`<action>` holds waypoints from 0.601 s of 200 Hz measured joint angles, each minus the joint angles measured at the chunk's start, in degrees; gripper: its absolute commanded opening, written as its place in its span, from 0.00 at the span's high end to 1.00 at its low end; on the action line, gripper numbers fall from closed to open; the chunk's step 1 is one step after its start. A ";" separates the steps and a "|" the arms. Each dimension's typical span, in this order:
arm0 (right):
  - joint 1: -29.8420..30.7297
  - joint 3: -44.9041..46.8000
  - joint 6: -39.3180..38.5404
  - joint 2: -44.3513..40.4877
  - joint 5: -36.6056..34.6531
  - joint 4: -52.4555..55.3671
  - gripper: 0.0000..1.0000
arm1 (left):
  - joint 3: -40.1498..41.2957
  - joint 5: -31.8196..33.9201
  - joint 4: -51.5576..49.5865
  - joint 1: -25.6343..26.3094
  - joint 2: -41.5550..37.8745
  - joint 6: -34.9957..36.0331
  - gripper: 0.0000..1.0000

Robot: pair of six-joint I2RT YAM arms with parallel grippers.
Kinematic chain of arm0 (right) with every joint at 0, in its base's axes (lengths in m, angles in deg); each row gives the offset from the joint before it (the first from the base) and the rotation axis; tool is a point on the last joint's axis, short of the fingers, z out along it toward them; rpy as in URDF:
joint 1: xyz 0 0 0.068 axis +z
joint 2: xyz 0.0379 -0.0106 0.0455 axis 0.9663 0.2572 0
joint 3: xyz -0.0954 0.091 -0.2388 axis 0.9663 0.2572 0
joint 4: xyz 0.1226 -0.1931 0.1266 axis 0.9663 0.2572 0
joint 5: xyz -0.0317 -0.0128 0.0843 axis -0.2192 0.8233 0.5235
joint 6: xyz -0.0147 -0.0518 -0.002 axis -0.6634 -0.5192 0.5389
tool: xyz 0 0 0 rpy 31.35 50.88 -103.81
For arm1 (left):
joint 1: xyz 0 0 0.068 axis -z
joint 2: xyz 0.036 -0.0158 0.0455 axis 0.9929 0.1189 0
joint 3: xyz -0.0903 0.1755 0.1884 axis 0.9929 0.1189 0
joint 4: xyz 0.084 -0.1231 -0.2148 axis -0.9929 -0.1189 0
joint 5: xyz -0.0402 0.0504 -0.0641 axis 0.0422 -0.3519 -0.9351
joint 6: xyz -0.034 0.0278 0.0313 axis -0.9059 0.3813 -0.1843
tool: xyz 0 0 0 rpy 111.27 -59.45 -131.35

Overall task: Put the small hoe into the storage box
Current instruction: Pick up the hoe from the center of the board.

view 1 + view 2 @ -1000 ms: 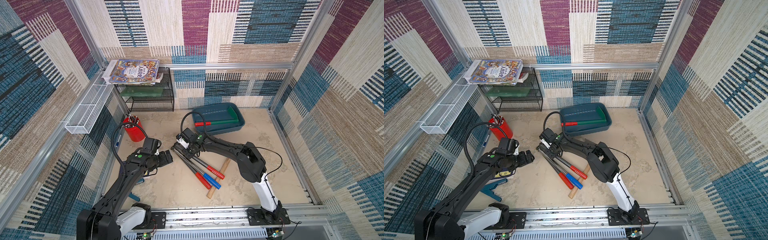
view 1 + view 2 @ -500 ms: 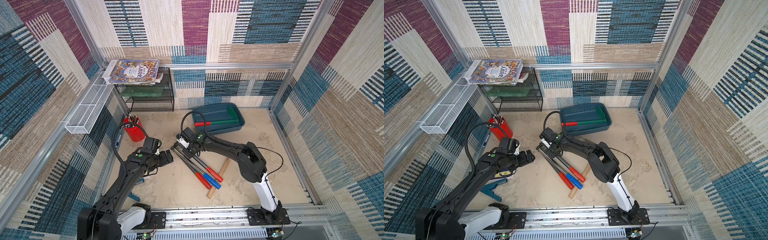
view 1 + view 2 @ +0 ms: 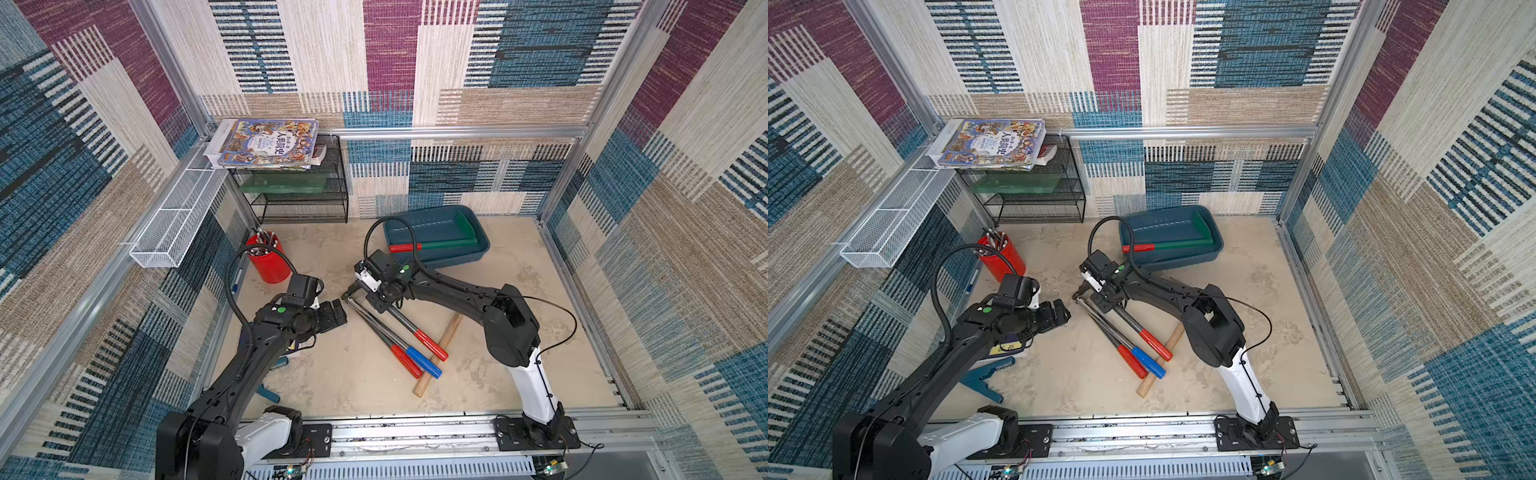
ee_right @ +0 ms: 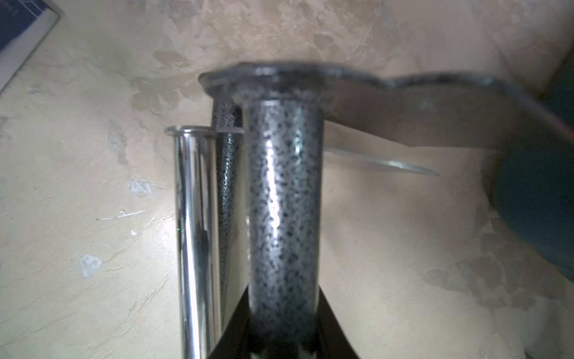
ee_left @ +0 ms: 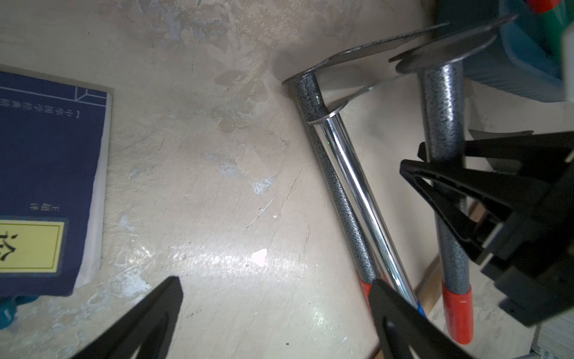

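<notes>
The right tool [image 3: 383, 302] is clamped on the speckled grey shaft of the small hoe [image 3: 406, 325], just below its head. The wrist view shows the shaft pinched between the black fingers [image 4: 334, 337], with the flat blade flaring off to one side. The hoe is held just off the desk [image 3: 353, 374] in front of the storage box [image 3: 478, 243] and outside it. Its head points toward the back left, and its red grip crosses a wooden stick [image 3: 452, 330].

Two more long tools lie below the hoe on its left: a chrome-shafted tool with a blue grip [image 3: 424, 362] and a second speckled tool with a red grip [image 3: 405, 360]. Their heads bunch together with the hoe's, the blades overlapping in the left wrist view. Whether the blades touch cannot be told.

The storage box sits at the back of the desk, near the wall. It already holds a green tool with a red handle [image 3: 449, 243], which lies lengthwise along the near side. The right arm's black cable arches over the tub's left end.

The left tool [image 5: 273, 281] hangs over bare desk with its fingers wide apart, gripping nothing — just left of the tool heads and beside a navy book [image 5: 46, 155]. Farther left stand a red pen cup [image 3: 268, 264], a black wire rack [image 3: 303, 208] topped by a picture book [image 3: 270, 143], and a white mesh basket [image 3: 178, 216] on the side rail.
</notes>
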 measured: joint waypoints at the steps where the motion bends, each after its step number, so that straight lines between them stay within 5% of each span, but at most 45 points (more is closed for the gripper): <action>1: 0.00 0.00 0.00 -0.04 0.02 0.00 0.87 | 0.00 -0.02 0.00 0.00 0.00 0.00 0.03; 49: -0.04 -0.42 0.66 -2.40 1.62 0.17 1.00 | -0.26 -0.24 0.02 0.02 0.20 0.00 0.03; 120: -0.39 -2.08 3.21 -5.05 5.03 0.83 1.00 | -0.44 -0.44 0.00 0.07 0.11 0.00 0.03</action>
